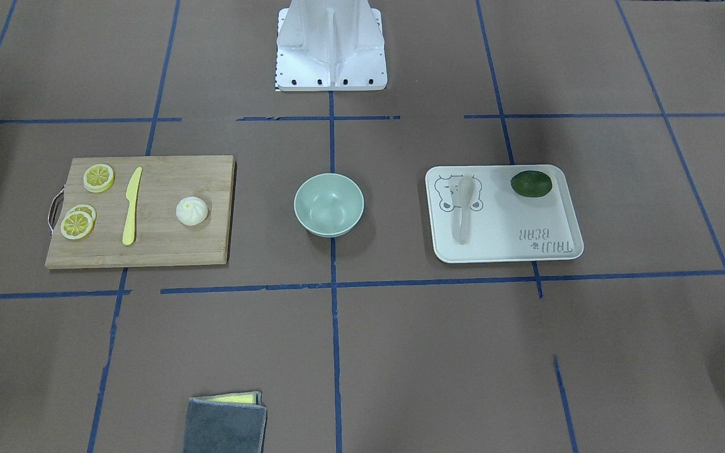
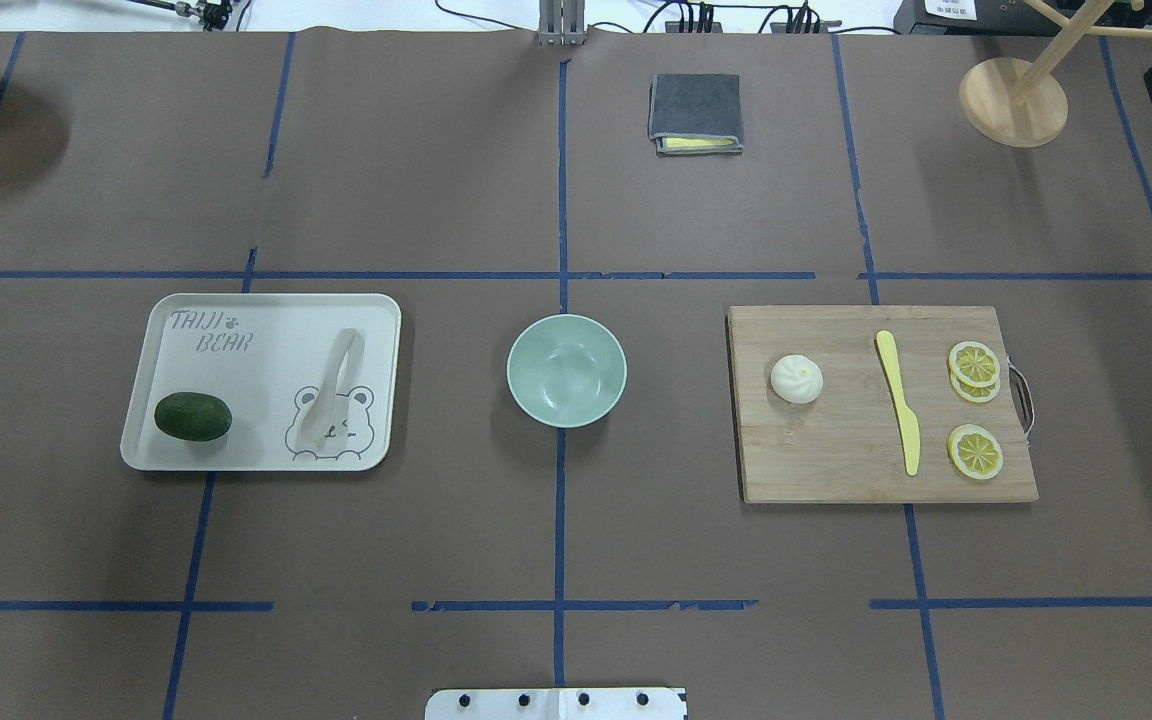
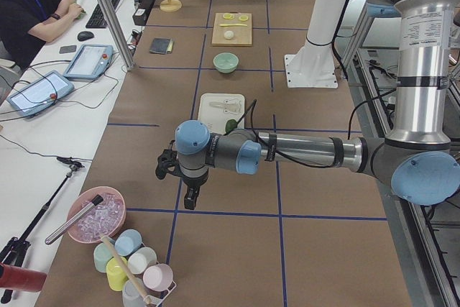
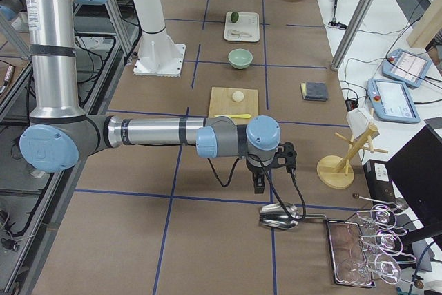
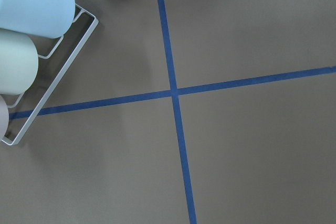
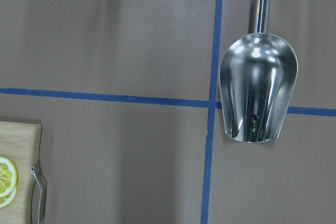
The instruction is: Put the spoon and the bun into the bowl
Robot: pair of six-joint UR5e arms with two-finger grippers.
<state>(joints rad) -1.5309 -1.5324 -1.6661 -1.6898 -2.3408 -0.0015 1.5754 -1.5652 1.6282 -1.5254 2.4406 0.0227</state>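
Lying near-to-far on tray (image 2: pixel 266 301), spoon (image 2: pixel 334 385), head seemingly toward robot base (image 2: pixel 556 704).

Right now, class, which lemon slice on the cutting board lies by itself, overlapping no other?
The lemon slice at the cutting board corner nearest the robot lies alone; the other two slices, farther from the robot, overlap each other.

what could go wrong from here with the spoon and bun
The spoon lies flat on the tray, pale on pale; a grasp may scrape the tray or just push the spoon along.
The bun is round and may roll on the cutting board if nudged.
Both go into one bowl; the second thing dropped could knock the first out.
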